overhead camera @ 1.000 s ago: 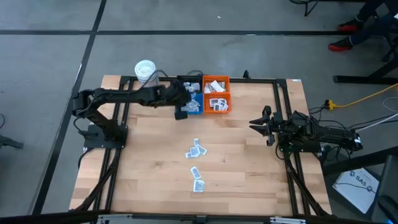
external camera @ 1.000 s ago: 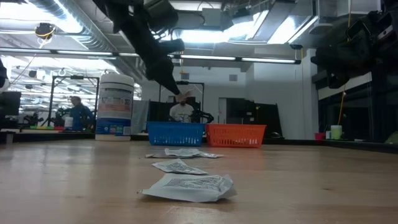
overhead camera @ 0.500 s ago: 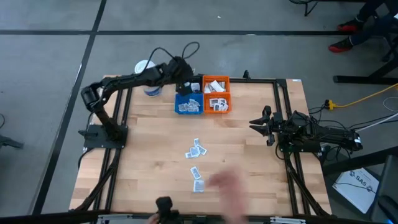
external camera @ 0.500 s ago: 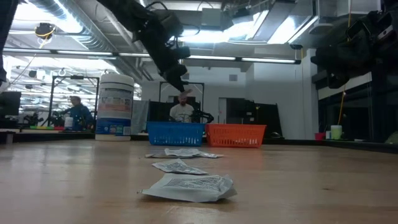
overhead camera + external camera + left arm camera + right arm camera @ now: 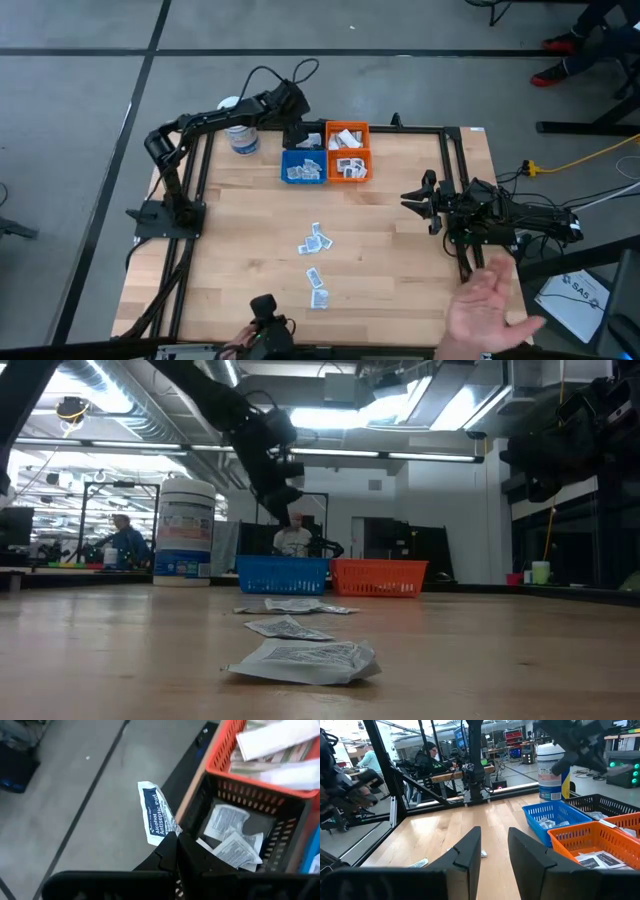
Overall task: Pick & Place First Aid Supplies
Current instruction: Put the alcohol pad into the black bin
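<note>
My left gripper (image 5: 175, 842) is shut on a white sachet with blue print (image 5: 152, 812). It hovers at the table's far edge, beside the black bin (image 5: 280, 827), which holds grey sachets (image 5: 232, 845). In the high view the left gripper (image 5: 296, 127) is behind the blue bin (image 5: 303, 167). Several more sachets (image 5: 315, 240) lie flat on the table's middle, and others (image 5: 300, 658) show close up in the low view. My right gripper (image 5: 495, 855) is open and waits at the table's right side (image 5: 428, 202). My left gripper pinches the white sachet by its lower corner (image 5: 171, 827) between its two fingertips. The sachet is lifted clear and sticks out past the fingertips, over the floor beyond the table's far edge.
Orange bins (image 5: 348, 150) stand right of the blue and black ones. A white tub (image 5: 238, 128) sits at the far left corner. A person's hand (image 5: 488, 308) reaches in over the near right corner. A dark object (image 5: 265, 308) lies at the near edge.
My left gripper, holding the sachet, has moved level from the blue bin's near side toward the table's far edge, stopping by the black bin. The person's hand has swept along the near edge from the middle toward the right.
</note>
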Action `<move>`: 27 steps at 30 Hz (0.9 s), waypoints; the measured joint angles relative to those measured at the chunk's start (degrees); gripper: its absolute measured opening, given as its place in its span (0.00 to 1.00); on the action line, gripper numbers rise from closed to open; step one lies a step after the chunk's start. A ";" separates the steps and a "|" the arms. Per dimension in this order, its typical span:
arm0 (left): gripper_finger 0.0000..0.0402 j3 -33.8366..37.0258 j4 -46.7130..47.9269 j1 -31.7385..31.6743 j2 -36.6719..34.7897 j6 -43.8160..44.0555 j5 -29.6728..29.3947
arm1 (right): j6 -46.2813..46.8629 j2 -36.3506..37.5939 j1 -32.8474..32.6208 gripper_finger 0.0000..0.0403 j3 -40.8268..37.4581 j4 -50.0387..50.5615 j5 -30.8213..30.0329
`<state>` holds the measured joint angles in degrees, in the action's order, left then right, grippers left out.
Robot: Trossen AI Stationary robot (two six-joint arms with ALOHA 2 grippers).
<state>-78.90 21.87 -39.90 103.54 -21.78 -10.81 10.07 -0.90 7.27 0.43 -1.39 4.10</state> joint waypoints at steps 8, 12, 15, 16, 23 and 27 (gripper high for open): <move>0.01 -0.02 0.15 -0.59 2.87 0.02 -0.01 | -0.01 0.01 0.01 0.25 -0.01 0.00 0.00; 0.00 -0.78 -0.62 -0.80 2.78 0.13 -0.04 | -0.01 0.00 0.01 0.25 -0.02 0.00 -0.01; 0.01 -2.69 -0.30 -1.64 2.69 0.22 0.35 | -0.02 0.02 0.00 0.25 -0.02 0.00 0.00; 0.01 -3.28 0.18 -1.98 2.67 0.20 0.41 | -0.02 0.02 0.00 0.25 0.00 0.00 0.00; 0.01 -4.85 1.83 -5.20 2.67 1.07 13.49 | -0.01 0.01 0.01 0.25 -0.01 0.00 0.00; 0.00 -4.86 4.61 -5.40 2.67 1.56 21.24 | -0.01 0.00 0.00 0.25 -0.01 0.00 -0.01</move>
<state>-83.75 26.47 -45.30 106.21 -20.22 10.44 10.06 -0.91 7.27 0.42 -1.39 4.08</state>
